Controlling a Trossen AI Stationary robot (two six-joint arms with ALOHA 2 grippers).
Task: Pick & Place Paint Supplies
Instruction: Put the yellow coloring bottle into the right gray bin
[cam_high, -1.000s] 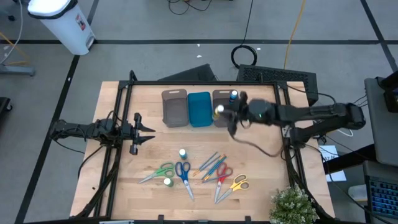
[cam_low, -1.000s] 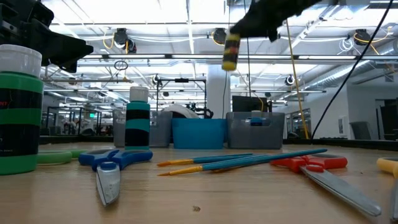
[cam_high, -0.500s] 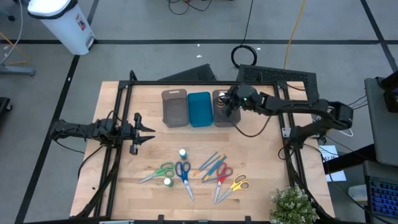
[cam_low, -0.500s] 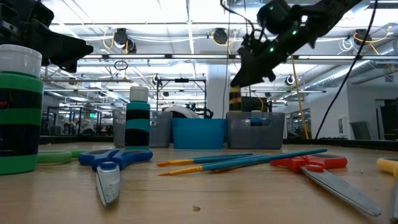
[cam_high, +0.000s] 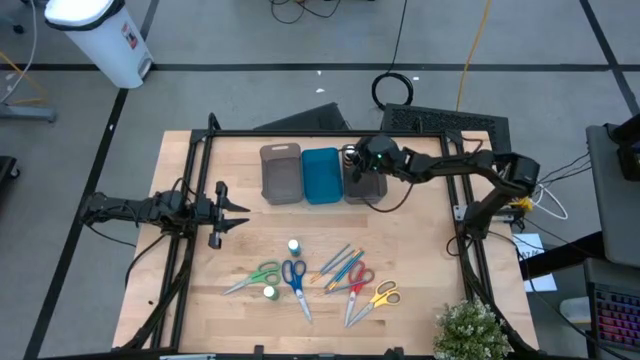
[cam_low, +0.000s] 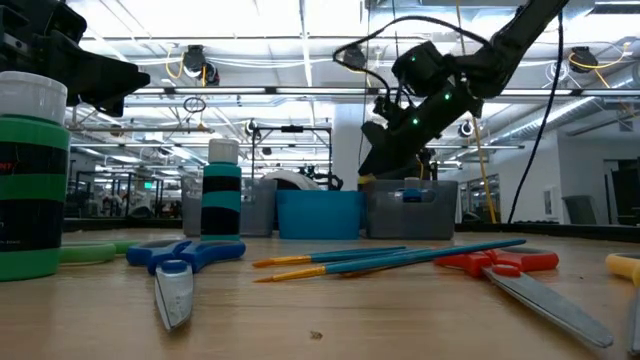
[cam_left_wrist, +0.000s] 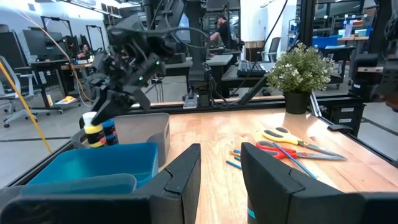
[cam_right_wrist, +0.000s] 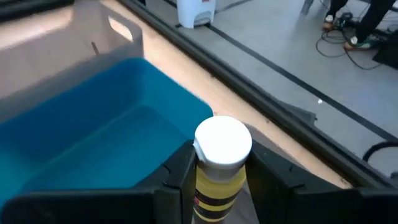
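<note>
My right gripper (cam_right_wrist: 221, 186) is over the right-hand grey tray (cam_high: 356, 188), shut on a small yellow-banded bottle with a white cap (cam_right_wrist: 222, 144). From the left wrist view that bottle (cam_left_wrist: 93, 133) sits low inside the tray beside a blue bottle (cam_left_wrist: 110, 131). Two green-banded bottles (cam_high: 294, 246) (cam_high: 269, 293) stand on the table's near half, with several scissors (cam_high: 293, 278) and thin brushes (cam_high: 340, 265) lying flat beside them. My left gripper (cam_high: 232, 207) hangs open over the table's left side, touching nothing. My right gripper pinches the yellow bottle by its body just below the cap (cam_right_wrist: 217, 185), one finger (cam_right_wrist: 180, 177) on each side. The fingers come slanting down from above. The bottle is upright inside the tray; the tray wall hides whether its base rests on the floor.
A grey tray (cam_high: 281, 173) and a blue tray (cam_high: 321, 175) stand side by side left of the right-hand grey one, along the far edge. A potted plant (cam_high: 470, 328) sits at the near right corner. Bare wood lies between the trays and the supplies.
My right gripper has carried the yellow bottle toward the far edge and down, from well above the table into the right-hand grey tray, tipping as it went. The fingers stay shut on the bottle.
</note>
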